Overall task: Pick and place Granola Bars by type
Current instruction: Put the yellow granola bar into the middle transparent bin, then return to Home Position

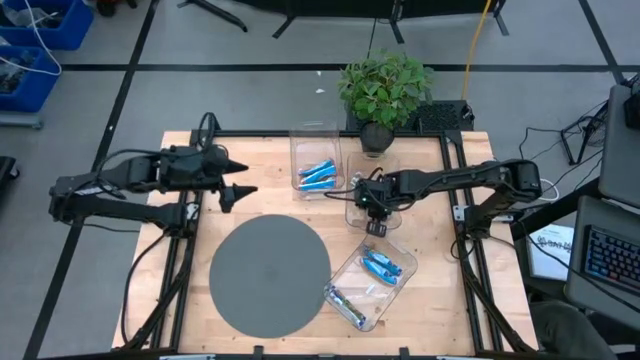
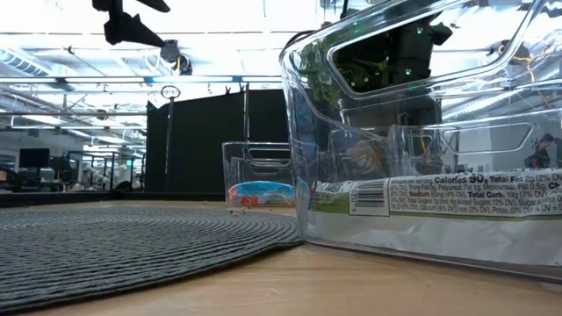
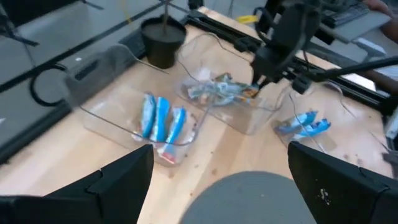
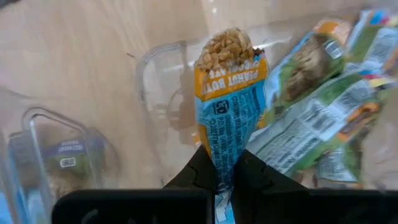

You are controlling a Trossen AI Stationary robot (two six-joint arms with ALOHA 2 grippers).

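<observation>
Pinched between the right gripper's (image 4: pixel 225 169) closed dark fingers, a granola bar (image 4: pixel 229 102) in a blue and orange wrapper hangs over the middle clear bin (image 1: pixel 362 205), above green-wrapped bars (image 4: pixel 317 118) heaped inside; beyond it, blue bars (image 1: pixel 317 173) lie in the far bin (image 1: pixel 300 140) and more in the near bin (image 1: pixel 345 275) by the table's front edge; the left gripper (image 1: pixel 240 178) hovers spread wide and empty over bare wood beside the round grey mat (image 1: pixel 270 275).
</observation>
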